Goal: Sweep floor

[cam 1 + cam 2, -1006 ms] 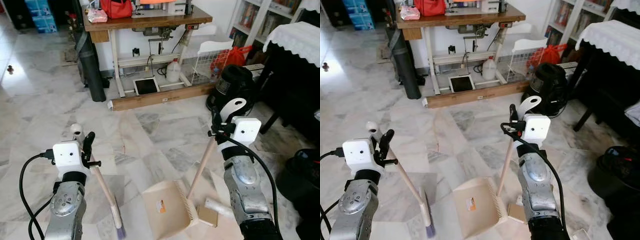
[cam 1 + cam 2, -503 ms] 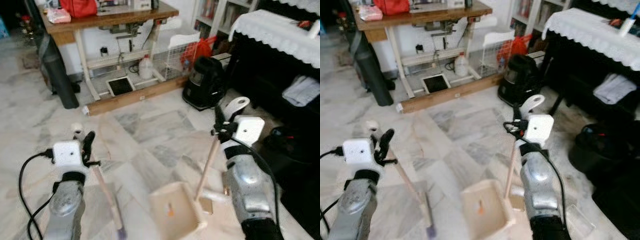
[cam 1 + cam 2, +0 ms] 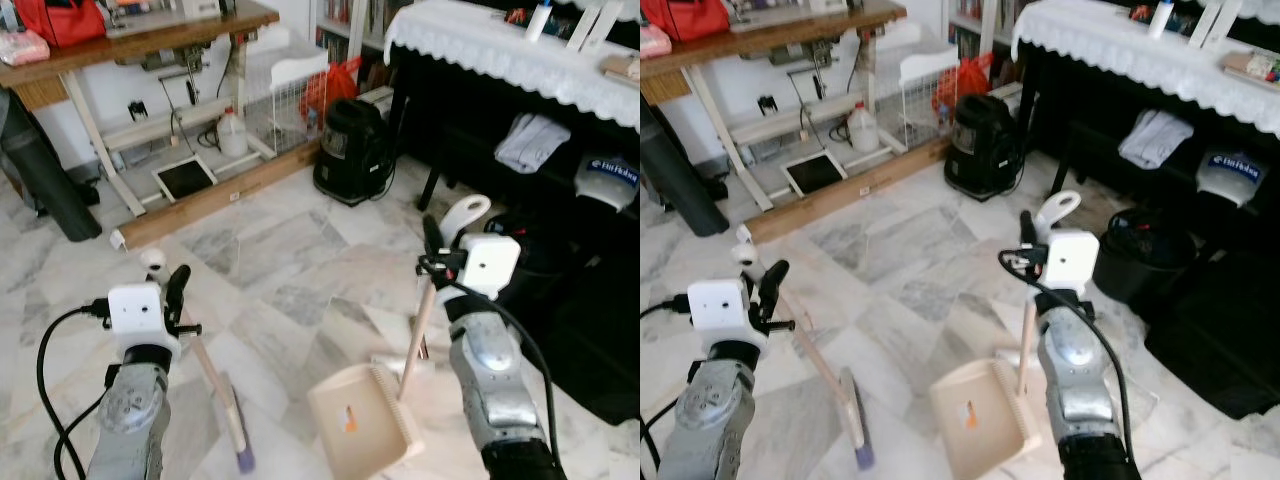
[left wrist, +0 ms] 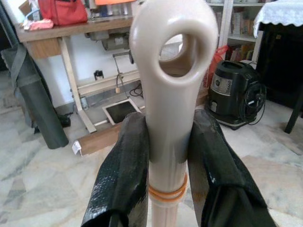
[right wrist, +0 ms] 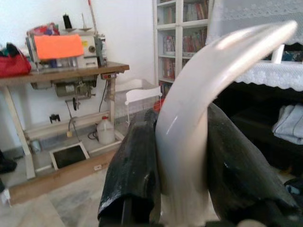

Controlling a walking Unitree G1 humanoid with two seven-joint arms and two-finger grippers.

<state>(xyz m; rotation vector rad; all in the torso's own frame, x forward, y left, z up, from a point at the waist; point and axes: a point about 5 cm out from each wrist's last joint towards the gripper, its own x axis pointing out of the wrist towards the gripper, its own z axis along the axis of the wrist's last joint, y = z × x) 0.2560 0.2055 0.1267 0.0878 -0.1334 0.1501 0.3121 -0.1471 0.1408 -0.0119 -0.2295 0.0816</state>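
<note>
Left tool (image 3: 172,290) clamps the broom (image 3: 215,385); right tool (image 3: 432,245) clamps the dustpan (image 3: 362,428) handle; its orange label is unreadable.

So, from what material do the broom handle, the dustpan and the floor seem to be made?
Broom handle: its end looks like glossy beige plastic, smooth and moulded with a hanging hole; the pale shaft below could be wood or plastic.
Dustpan: matte beige plastic, judging by the thin moulded walls and comb edge.
Floor: polished marble or marble-look tile, grey-veined and reflective.
</note>
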